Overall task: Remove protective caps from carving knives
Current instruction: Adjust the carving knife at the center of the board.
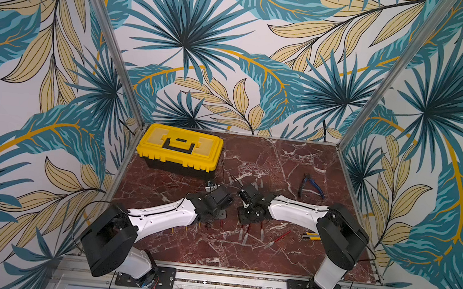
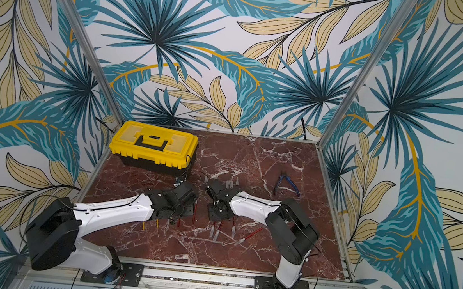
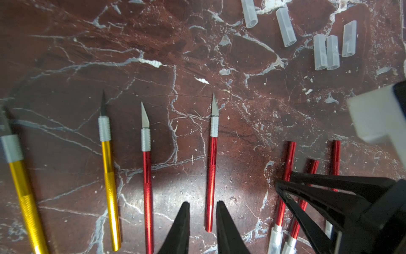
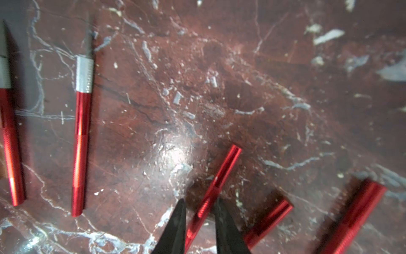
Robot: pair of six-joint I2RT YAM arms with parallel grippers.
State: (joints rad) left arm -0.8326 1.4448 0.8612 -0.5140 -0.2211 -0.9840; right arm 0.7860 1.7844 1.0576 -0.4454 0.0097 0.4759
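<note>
Several uncapped carving knives lie side by side on the marble: two yellow-handled [image 3: 109, 176] and two red-handled [image 3: 146, 176]. My left gripper [image 3: 203, 204] is open just over the table, its jaws either side of the butt of one bare red knife [image 3: 211, 176], with a gap on each side. Several loose protective caps [image 3: 319, 52] lie beyond the blades. Capped red knives [image 3: 275, 237] lie beside them under my right gripper [image 4: 201, 202]. It is open, and a red handle [image 4: 219, 176] slants between its jaws. In a top view both grippers [image 1: 234, 216] point down, close together.
A yellow toolbox [image 1: 179, 148] stands at the back left. Blue-handled pliers [image 1: 312, 184] lie at the right, and a yellow-and-black utility knife [image 1: 311, 236] sits beside the right arm. One capped red knife [image 1: 276, 240] lies apart at an angle. The right gripper's black body [image 3: 351, 209] crowds the left wrist view.
</note>
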